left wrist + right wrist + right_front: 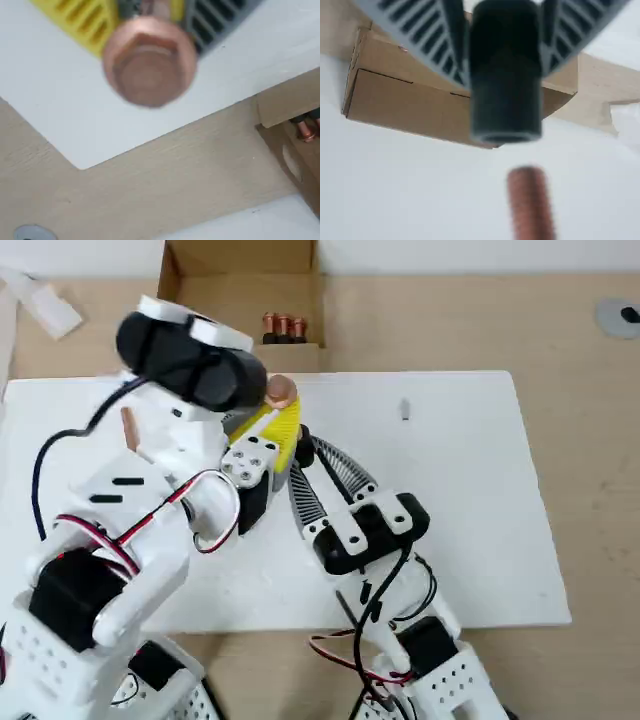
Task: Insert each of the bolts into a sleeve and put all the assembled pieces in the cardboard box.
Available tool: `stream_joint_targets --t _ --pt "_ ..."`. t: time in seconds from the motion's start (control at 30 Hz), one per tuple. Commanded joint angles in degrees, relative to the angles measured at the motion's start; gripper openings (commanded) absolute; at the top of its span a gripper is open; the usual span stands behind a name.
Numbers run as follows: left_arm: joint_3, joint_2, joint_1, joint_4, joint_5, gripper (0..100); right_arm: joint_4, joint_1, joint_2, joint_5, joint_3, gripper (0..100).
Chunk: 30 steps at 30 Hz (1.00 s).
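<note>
**Bolt lined up at the sleeve, just short of the box**

I have the bolt (149, 60) clenched in my left hand (275, 420). Its copper head is turned toward the cardboard box (240, 280) and hangs just outside the box's near wall. My right hand (303, 453) is clamped on the black sleeve (506, 100), on the side of the bolt away from the box. From my right wrist, the threaded end sits close to the sleeve's mouth but apart from it, and a little off its bore. Nothing is mated yet, so I judge insertion to be the step in hand.

Next I need to bring the two axes into line and then push straight. If the bolt is skewed, I expect the threads to catch on the rim. Once joined, the piece has only a short way to go into the box, where three finished pieces (283, 328) stand against that near wall. Another loose bolt (128, 428) lies on the white board (460, 490) on the bench (580, 420), well apart from the box, so I reckon at least one more round follows.
</note>
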Motion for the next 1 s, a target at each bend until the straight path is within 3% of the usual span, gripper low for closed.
stream_joint_targets --t 0.0,0.97 --pt "1.1 0.1 0.3 -2.9 -0.6 1 -0.6 1.0 -7.1 -0.4 -0.1 0.9" --pt "7.8 3.3 -1.8 -5.4 -0.3 4 -0.6 1.0 -7.1 -0.4 -0.1 0.9"
